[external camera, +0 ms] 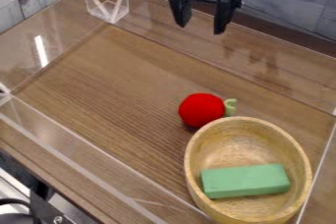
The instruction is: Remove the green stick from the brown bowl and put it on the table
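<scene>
The green stick (pixel 245 181) lies flat inside the brown bowl (pixel 210 145), toward the bowl's near side, at the lower right of the table (pixel 118 90). My gripper (pixel 203 22) hangs at the top of the view, pointing down, far from the bowl. Its two dark fingers (pixel 180 14) stand apart and nothing is between them.
A red round fruit (pixel 201 110) with a green stem rests just beyond the bowl's far rim. Clear acrylic walls (pixel 53 31) run round the table edges, with a small clear stand (pixel 105 4) at the back left.
</scene>
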`<move>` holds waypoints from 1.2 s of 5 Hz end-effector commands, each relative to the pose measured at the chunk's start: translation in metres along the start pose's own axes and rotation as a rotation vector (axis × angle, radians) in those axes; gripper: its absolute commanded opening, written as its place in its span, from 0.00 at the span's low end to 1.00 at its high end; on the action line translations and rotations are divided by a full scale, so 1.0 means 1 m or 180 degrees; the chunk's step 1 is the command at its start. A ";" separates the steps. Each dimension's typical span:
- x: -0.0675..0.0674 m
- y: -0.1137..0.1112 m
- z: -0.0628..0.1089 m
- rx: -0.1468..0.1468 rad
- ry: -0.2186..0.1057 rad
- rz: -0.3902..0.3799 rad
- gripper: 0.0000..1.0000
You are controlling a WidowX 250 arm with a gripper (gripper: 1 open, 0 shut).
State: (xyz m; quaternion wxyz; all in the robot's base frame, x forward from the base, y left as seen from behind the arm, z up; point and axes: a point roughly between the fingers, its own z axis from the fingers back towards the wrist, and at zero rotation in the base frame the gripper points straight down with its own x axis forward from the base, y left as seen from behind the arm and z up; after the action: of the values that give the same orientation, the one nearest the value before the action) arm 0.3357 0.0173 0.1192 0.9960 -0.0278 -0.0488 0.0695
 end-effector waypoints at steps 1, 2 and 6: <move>-0.005 -0.006 0.008 0.0004 -0.0158 0.0013 0.00; -0.015 -0.011 0.022 -0.0028 -0.0240 0.0032 1.00; 0.000 0.009 0.027 -0.0105 -0.0493 -0.0367 1.00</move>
State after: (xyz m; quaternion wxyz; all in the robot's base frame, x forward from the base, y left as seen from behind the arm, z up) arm 0.3239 0.0236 0.1242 0.9946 -0.0417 -0.0934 0.0163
